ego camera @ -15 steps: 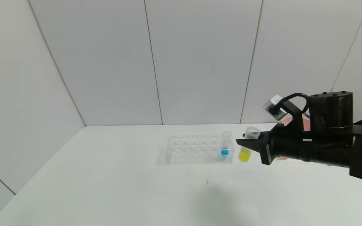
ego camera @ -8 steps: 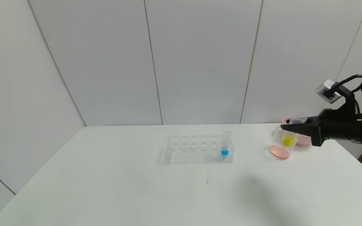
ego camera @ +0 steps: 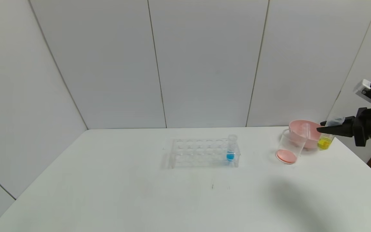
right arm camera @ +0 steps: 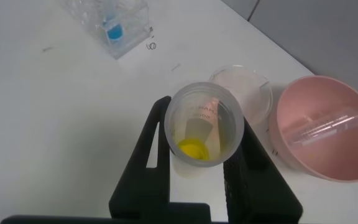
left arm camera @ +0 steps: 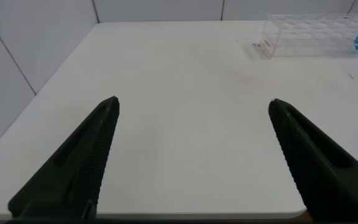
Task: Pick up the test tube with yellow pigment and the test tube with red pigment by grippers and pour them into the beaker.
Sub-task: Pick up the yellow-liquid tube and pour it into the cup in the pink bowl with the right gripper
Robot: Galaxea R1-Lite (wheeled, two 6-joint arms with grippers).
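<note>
2 fingers [right arm camera: 157, 146] of right gripper [right arm camera: 199, 155] clamp yellow tube [right arm camera: 201, 127] btwn them.

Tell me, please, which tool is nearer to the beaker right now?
The right. The right tool holds the yellow test tube just beyond the pink bowl, on the beaker's right. The left tool is open over the table's near edge.

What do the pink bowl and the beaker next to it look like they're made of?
The pink bowl looks like opaque matte plastic: even colour, soft sheen, thin rim. The beaker is clear and colourless, glass or hard plastic; its pink bottom shows through the wall, but the look alone can't settle which.
</note>
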